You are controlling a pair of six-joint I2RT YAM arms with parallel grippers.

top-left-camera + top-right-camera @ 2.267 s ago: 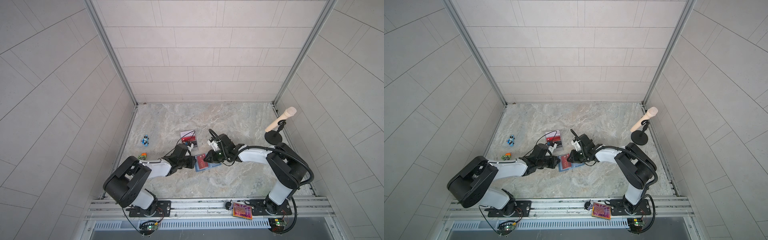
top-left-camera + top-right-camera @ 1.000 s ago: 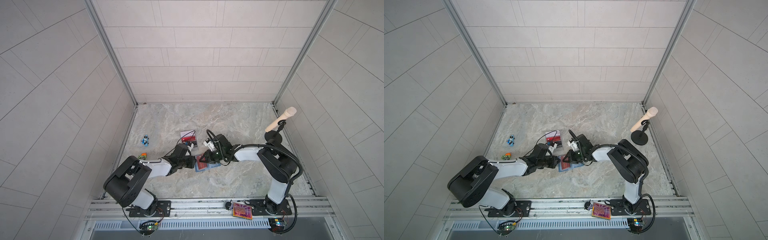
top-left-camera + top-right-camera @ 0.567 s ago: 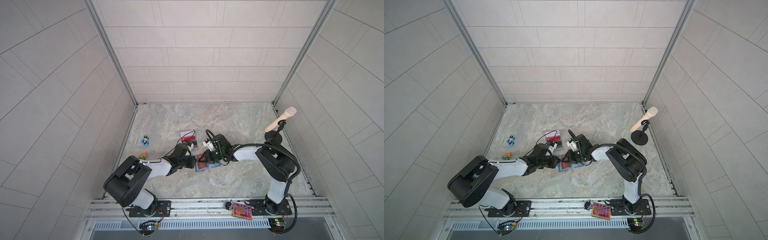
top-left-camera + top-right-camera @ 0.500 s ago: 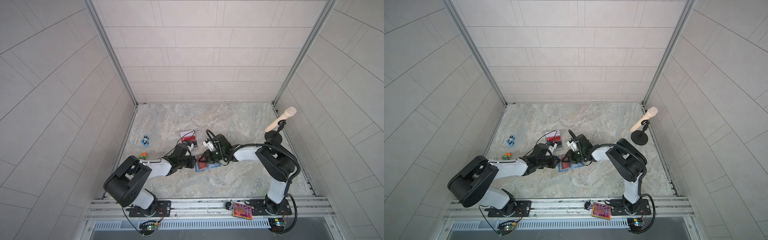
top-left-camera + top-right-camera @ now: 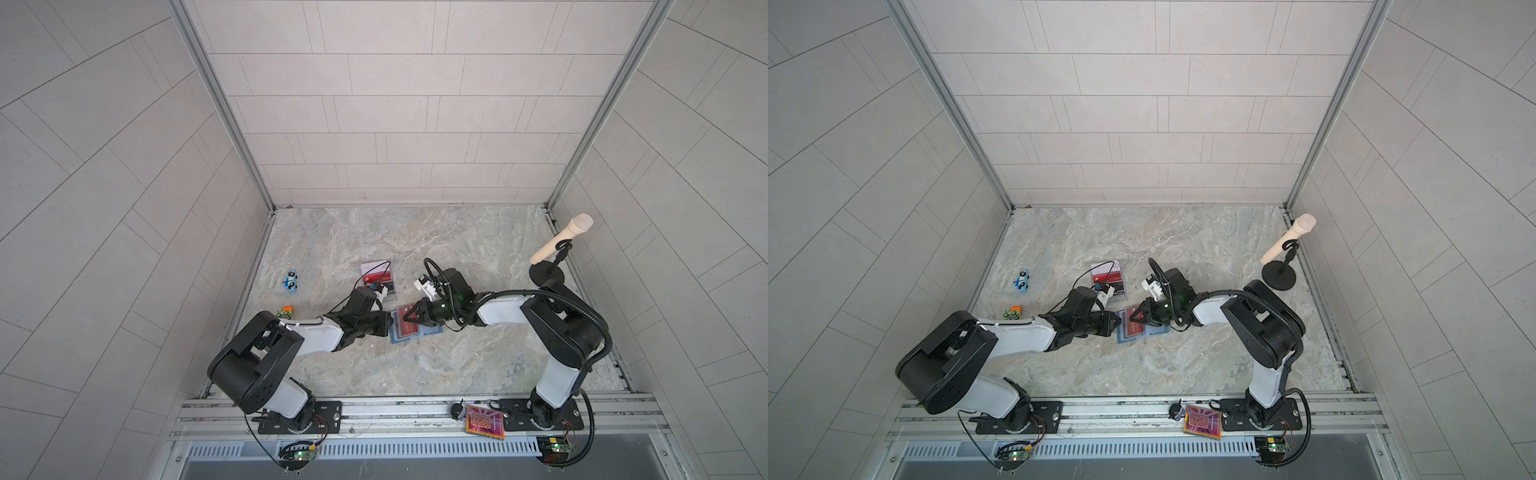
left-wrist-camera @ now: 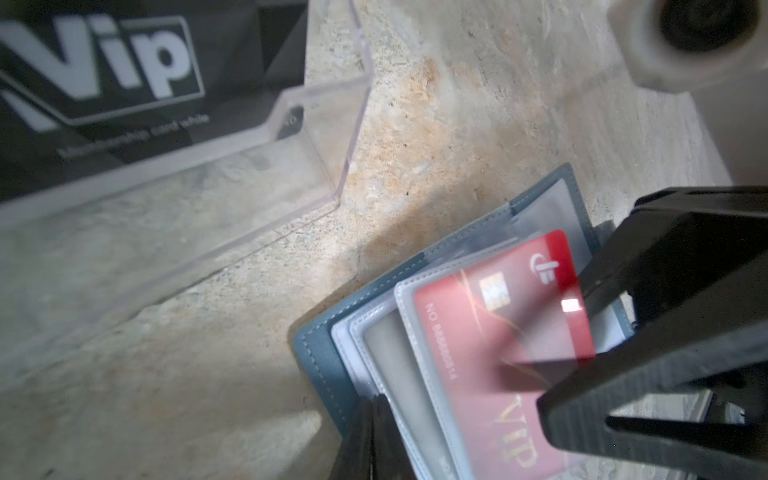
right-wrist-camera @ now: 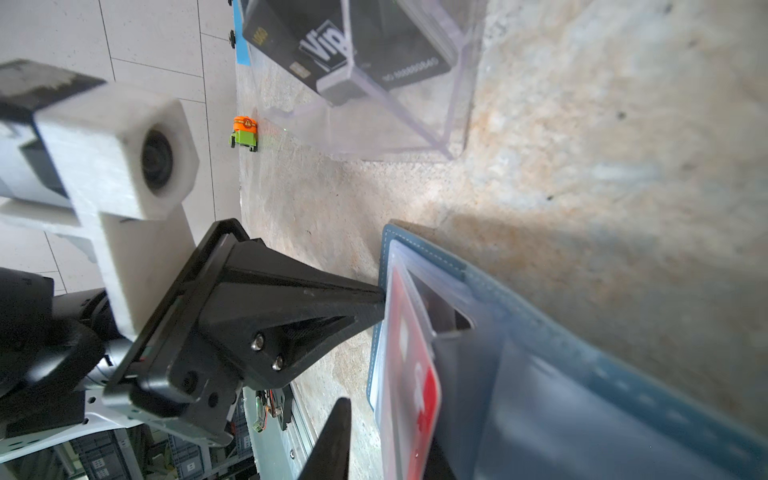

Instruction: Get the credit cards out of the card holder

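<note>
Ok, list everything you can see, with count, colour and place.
holder: one, slate blue, open at table centre.
red card: one, in the holder's clear sleeve.
black card: one, in the stand.
stand: one, clear, beyond the holder.
toy cars: two, blue and orange-green, table's left.
microphone: one, cream on black base, right edge.
tile: one, orange-pink, front rail.
left gripper: black, shut, tip at holder's edge.
right gripper: black, jaws apart around red card's end.

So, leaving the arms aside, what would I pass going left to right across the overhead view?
blue toy car → clear acrylic stand → card holder → orange-pink patterned tile → microphone. The green-orange toy lines up with the car, so it is left out.
</note>
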